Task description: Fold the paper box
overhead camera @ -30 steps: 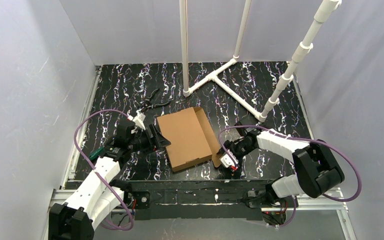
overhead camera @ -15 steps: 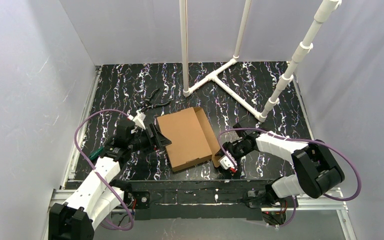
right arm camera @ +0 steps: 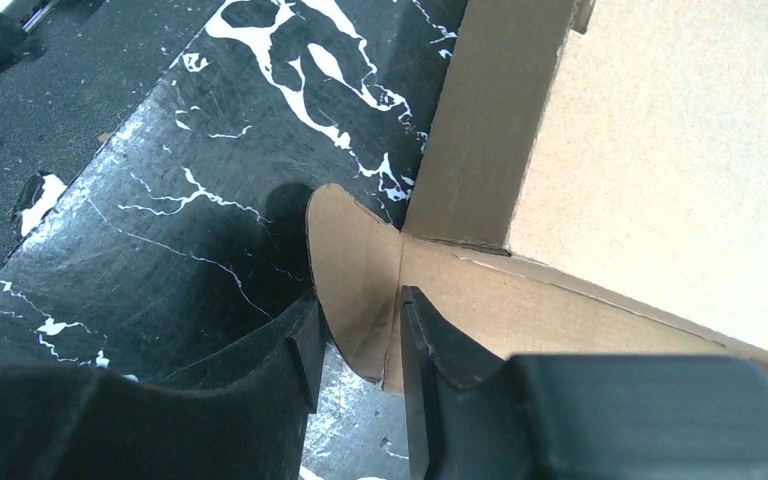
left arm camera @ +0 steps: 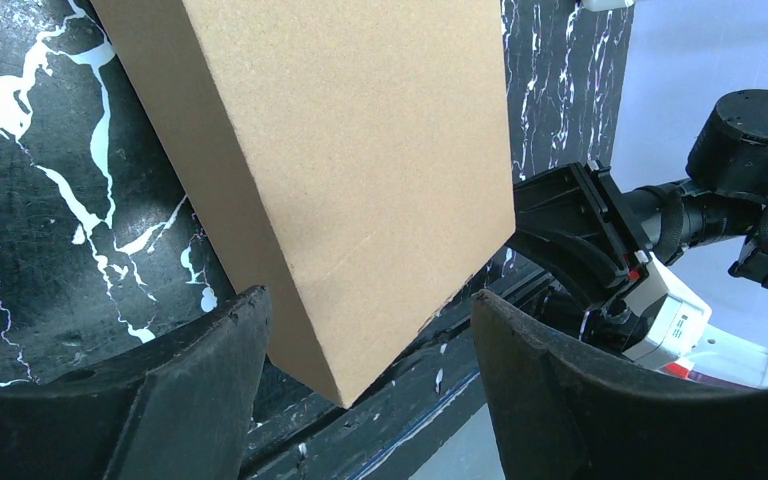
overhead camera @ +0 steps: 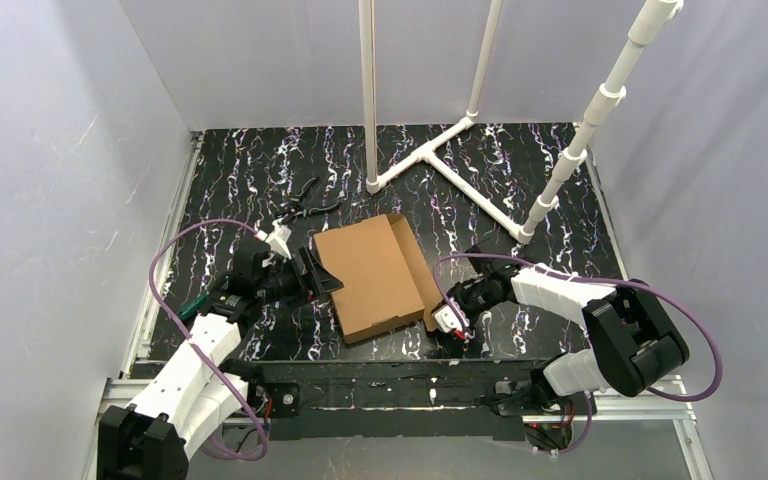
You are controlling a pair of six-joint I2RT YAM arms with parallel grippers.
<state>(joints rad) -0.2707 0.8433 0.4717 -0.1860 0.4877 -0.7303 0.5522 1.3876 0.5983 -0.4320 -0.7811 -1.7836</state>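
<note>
Two arms work over a black table top [overhead camera: 520, 190] veined with white, enclosed by pale grey walls [overhead camera: 60, 150]. At the far side stands a white pipe frame [overhead camera: 430, 152], and a pair of black pliers [overhead camera: 306, 200] lies on the table far-left of centre.

The paper box [overhead camera: 370, 275] lies flat near the middle of the table, between the two grippers, with its long axis slightly skewed to the table edges. A narrow side panel runs along its right edge.

Left arm: extended forward and low, forearm angled toward the centre, with a purple cable [overhead camera: 160, 270] looped beside it. The left gripper [overhead camera: 312, 272] sits at the left edge of the box. In the left wrist view its fingers are spread wide, one on each side of a box corner, with no contact visible.

Right arm: folded back on itself, wrist directed left toward the near-right corner of the box. The right gripper [overhead camera: 448, 318] is at that corner. In the right wrist view its fingers stand close together with the rounded corner tab [right arm camera: 355, 280] between them. Whether they press on the tab cannot be determined.
</note>
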